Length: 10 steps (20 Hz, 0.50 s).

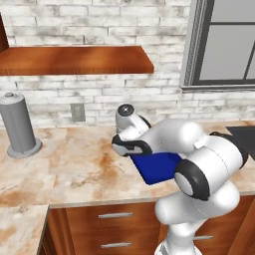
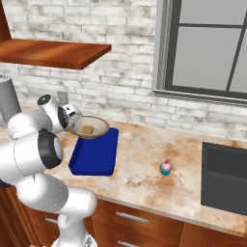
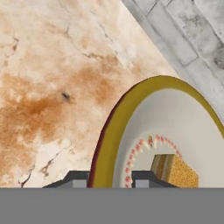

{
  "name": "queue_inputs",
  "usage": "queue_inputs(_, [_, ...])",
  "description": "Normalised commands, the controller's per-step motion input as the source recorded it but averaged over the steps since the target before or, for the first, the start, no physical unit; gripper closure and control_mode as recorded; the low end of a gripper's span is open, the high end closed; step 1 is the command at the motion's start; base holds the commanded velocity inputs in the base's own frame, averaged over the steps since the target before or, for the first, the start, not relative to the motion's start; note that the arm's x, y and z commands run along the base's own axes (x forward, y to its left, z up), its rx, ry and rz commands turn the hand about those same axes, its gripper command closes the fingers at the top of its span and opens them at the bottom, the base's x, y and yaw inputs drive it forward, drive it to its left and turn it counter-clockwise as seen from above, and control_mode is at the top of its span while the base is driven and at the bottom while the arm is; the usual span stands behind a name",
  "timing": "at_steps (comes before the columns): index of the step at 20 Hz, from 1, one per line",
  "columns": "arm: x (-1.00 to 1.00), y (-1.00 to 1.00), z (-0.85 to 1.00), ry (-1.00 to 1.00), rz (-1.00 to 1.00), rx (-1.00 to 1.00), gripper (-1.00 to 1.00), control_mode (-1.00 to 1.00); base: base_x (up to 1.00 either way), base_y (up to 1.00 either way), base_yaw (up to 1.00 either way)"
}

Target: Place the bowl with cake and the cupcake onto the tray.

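The bowl with cake [image 2: 89, 128] is a tan bowl with a yellow cake cube [image 3: 175, 170] in its middle. It hangs just above the far end of the dark blue tray [image 2: 94, 155]. My gripper [image 3: 109, 180] is shut on the bowl's near rim, one fingertip [image 3: 76, 179] outside the rim and one inside. In the left base view the arm hides the bowl, and part of the tray [image 1: 155, 169] shows behind the elbow. The cupcake [image 2: 165, 167], teal wrapper and pink frosting, stands on the counter to the right of the tray.
A dark sink [image 2: 224, 176] is sunk into the counter at the far right. A grey cylindrical canister [image 1: 17, 127] stands at the back left. A wooden shelf [image 1: 74, 59] hangs on the brick wall above the counter.
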Motion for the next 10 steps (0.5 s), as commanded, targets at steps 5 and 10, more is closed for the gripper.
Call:
queue_inputs(5, [0.02, -0.43, -0.25, 0.0, 0.0, 0.0, 1.0, -1.0, 0.0, 0.0, 0.0])
queue_inputs(10, [0.0, -0.08, -0.32, 0.0, 0.0, 0.0, 1.0, -1.0, 0.0, 0.0, 0.0])
